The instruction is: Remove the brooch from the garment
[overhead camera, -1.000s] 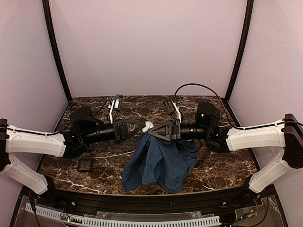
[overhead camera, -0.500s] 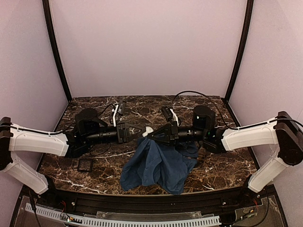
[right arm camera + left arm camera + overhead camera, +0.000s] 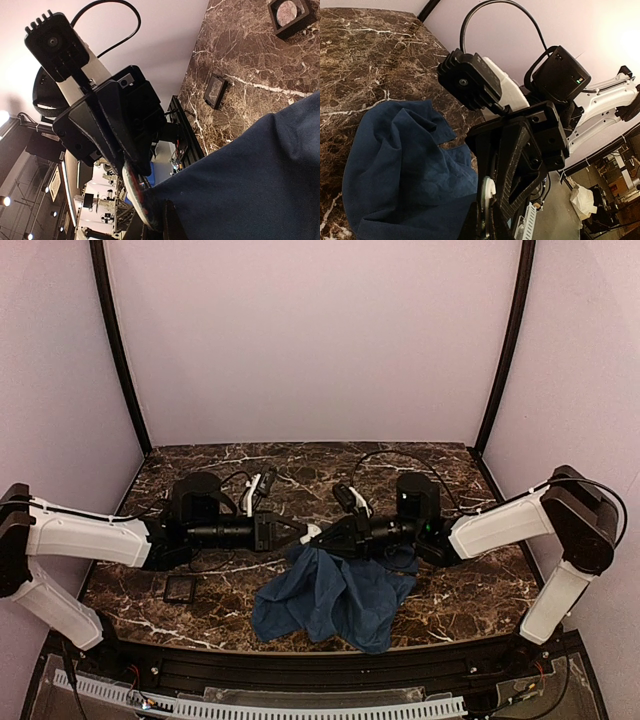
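garment (image 3: 335,600): blue cloth; top edge lifted between the arms, rest heaped on worktop (image 3: 480,590)
brooch (image 3: 312,532): tiny pale piece at the lifted edge, right where both sets of fingers meet; looks not yet free of the cloth
left fingers (image 3: 292,530): together, seemingly pinching the brooch
right fingers (image 3: 335,533): together, clamped on the garment just beside the brooch
tray (image 3: 180,588): small black square, well apart on the left
risk: pin snags and the garment drags along; garment slips from right fingers, so nothing resists the pull; brooch pops from the pinch, drops into folds
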`<state>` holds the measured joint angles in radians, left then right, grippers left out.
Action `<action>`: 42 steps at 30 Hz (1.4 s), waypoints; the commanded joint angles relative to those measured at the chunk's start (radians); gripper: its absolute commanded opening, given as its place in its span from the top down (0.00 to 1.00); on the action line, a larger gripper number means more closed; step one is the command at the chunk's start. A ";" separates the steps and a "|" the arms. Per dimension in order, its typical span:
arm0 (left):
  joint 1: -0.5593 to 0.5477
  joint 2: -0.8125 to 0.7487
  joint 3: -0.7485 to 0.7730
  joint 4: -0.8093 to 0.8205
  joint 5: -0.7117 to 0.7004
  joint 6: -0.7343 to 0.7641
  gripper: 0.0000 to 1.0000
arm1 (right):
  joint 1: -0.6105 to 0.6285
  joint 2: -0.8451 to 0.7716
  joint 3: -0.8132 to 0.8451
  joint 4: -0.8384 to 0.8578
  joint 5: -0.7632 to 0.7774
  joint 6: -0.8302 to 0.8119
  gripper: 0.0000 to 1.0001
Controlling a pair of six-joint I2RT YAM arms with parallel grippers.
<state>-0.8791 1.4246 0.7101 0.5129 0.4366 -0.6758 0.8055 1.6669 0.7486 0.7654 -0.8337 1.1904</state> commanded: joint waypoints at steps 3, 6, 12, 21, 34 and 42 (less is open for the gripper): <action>-0.068 -0.024 0.096 0.109 0.275 0.054 0.99 | -0.032 0.105 0.036 -0.123 0.145 0.046 0.98; -0.070 -0.023 0.094 0.105 0.266 0.056 0.99 | -0.033 0.103 0.060 -0.163 0.147 0.005 0.96; -0.068 -0.021 0.076 0.084 0.174 0.044 0.99 | -0.032 0.048 0.130 -0.378 0.199 -0.179 0.92; -0.032 -0.013 0.042 0.009 0.026 0.001 0.99 | -0.032 -0.093 0.176 -0.567 0.141 -0.439 0.67; -0.006 -0.006 0.032 0.004 -0.021 -0.035 0.99 | 0.003 -0.231 0.120 -0.614 0.135 -0.573 0.29; -0.004 -0.032 0.011 -0.019 -0.075 -0.027 0.99 | 0.087 -0.227 0.114 -0.712 0.287 -0.624 0.35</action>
<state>-0.8864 1.4334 0.7269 0.4976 0.3973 -0.7078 0.8593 1.4380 0.8787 0.1097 -0.6456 0.6056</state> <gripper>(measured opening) 0.022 0.680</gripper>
